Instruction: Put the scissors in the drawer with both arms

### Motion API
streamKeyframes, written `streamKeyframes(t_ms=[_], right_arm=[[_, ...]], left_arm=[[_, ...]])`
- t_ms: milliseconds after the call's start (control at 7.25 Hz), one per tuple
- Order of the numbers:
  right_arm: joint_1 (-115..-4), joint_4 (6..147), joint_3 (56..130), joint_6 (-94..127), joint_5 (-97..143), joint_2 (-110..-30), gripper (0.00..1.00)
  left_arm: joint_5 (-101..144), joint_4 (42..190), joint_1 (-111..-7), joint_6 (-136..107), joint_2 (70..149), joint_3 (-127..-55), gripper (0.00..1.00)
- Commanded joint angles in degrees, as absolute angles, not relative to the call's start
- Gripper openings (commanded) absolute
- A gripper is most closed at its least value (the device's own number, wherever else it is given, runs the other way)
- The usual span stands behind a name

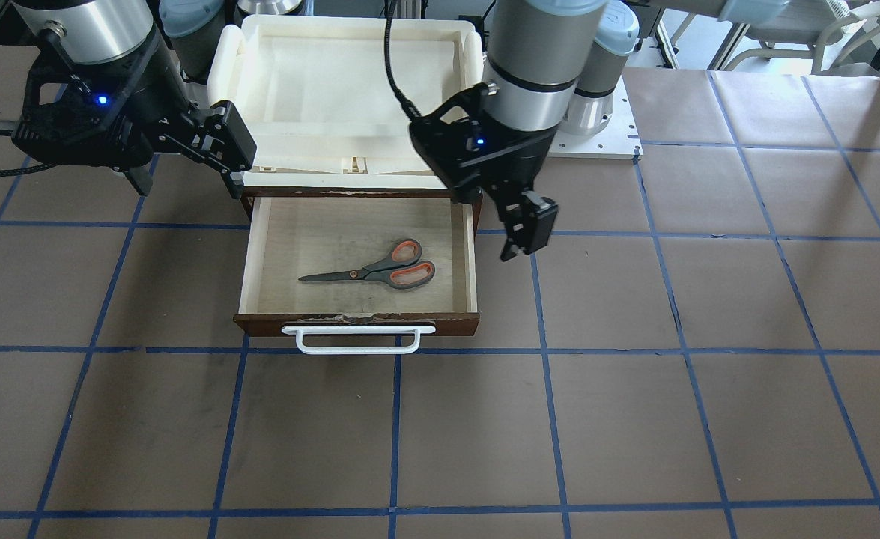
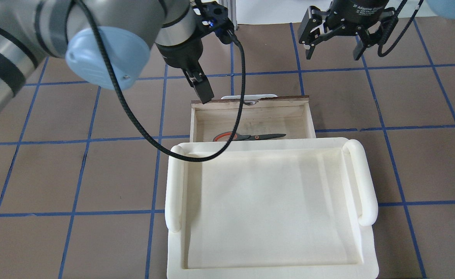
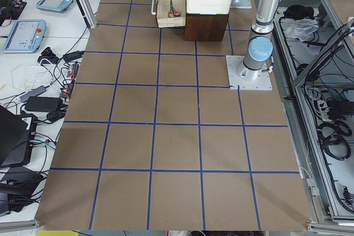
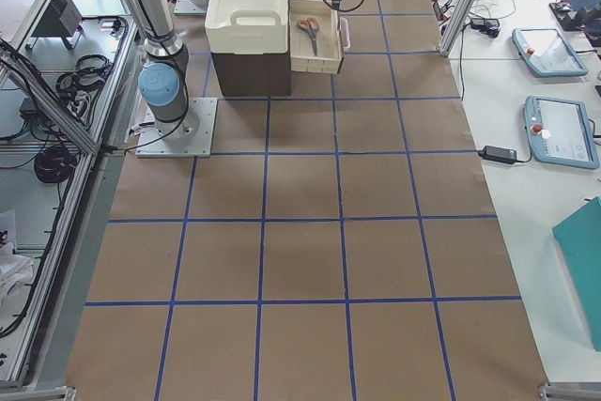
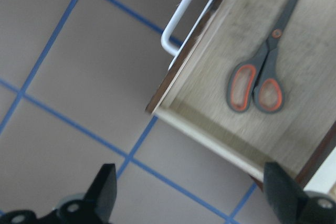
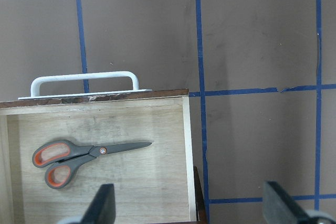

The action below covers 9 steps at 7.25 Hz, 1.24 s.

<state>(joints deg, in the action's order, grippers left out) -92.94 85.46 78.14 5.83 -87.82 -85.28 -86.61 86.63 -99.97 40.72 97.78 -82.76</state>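
The scissors (image 1: 380,273), with grey handles and orange-red loops, lie flat and shut on the pale floor of the open drawer (image 1: 357,323). Their blades point towards the right arm's side. They also show in the overhead view (image 2: 250,136) and in both wrist views (image 5: 260,77) (image 6: 79,156). My left gripper (image 5: 191,192) is open and empty, raised just outside the drawer's side wall on my left (image 1: 518,232). My right gripper (image 6: 189,203) is open and empty, raised beside the drawer's other side (image 2: 333,48).
A cream-white plastic tray (image 2: 270,201) sits on top of the small dark cabinet behind the drawer. The drawer's white bar handle (image 1: 357,338) sticks out towards the operators' side. The brown table has blue grid lines.
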Motion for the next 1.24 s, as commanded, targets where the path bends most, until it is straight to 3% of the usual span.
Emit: streamKeyframes(t_ms=[0, 1103], right_arm=[[-93.0, 85.7, 78.6, 5.8, -87.9, -85.7, 1.00], [-93.0, 87.8, 78.6, 5.8, -88.2, -85.8, 1.00]], left_arm=[[-86.8, 95.2, -87.3, 25.2, 93.9, -82.9, 1.00], [-89.1, 94.7, -86.9, 6.7, 88.2, -85.1, 1.00]])
